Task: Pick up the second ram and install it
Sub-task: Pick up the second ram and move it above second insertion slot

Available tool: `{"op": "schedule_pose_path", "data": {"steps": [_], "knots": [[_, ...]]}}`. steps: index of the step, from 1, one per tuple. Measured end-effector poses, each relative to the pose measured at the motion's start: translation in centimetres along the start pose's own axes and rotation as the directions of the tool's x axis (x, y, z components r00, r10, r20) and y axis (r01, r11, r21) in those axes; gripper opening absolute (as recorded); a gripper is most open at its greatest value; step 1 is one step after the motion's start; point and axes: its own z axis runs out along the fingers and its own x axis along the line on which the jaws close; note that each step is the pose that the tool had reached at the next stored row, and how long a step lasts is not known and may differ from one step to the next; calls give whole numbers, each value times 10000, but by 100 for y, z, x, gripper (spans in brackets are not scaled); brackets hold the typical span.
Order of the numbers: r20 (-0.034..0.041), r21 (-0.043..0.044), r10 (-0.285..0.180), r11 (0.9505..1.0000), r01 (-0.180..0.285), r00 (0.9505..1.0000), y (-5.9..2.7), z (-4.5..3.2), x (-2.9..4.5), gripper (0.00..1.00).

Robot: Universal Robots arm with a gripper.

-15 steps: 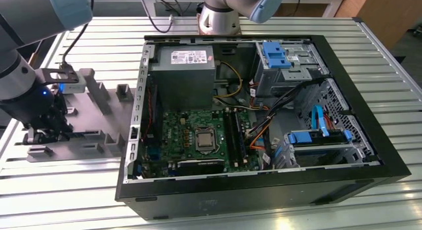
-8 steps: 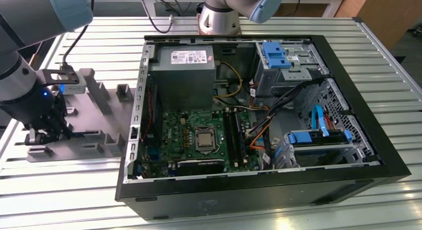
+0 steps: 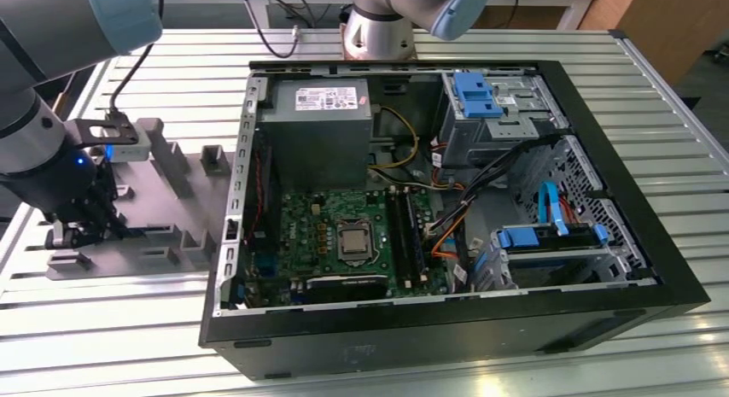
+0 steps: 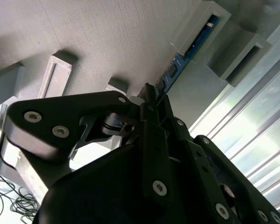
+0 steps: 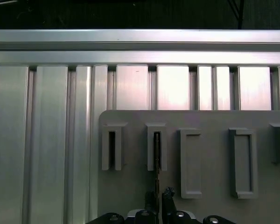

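Note:
The second ram [image 4: 183, 57] is a thin bluish-green board standing on edge in a slot of the grey holder [image 4: 107, 37]. In the first wrist view the second ram [image 5: 157, 151] is seen edge-on in the holder [image 5: 210, 119], with a black finger close on each side of it. My gripper [image 4: 154, 95] is shut on the stick's near end, which still sits in the slot. In the exterior view my gripper [image 3: 82, 233] reaches down onto the holder [image 3: 171, 201] at the exterior view's left, outside the computer case [image 3: 456, 333].
The open case lies on the slatted metal table [image 3: 114, 329]. Inside are the green motherboard [image 3: 330, 235], long black memory slots [image 3: 405, 235], a power supply [image 3: 319, 115], cables and blue drive latches [image 3: 535, 239]. Several other slots in the holder stand beside the stick.

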Motion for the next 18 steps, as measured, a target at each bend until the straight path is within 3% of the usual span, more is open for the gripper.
{"op": "schedule_pose_path", "data": {"steps": [8, 9, 18], "knots": [[-2, -2, 1, 10000, -1, 10000, 1, 3, -2, 19], [-2, -3, 1, 10000, -1, 10000, 1, 3, -1, 14], [-2, -2, 1, 10000, -1, 10000, 0, 3, -1, 14]]}}
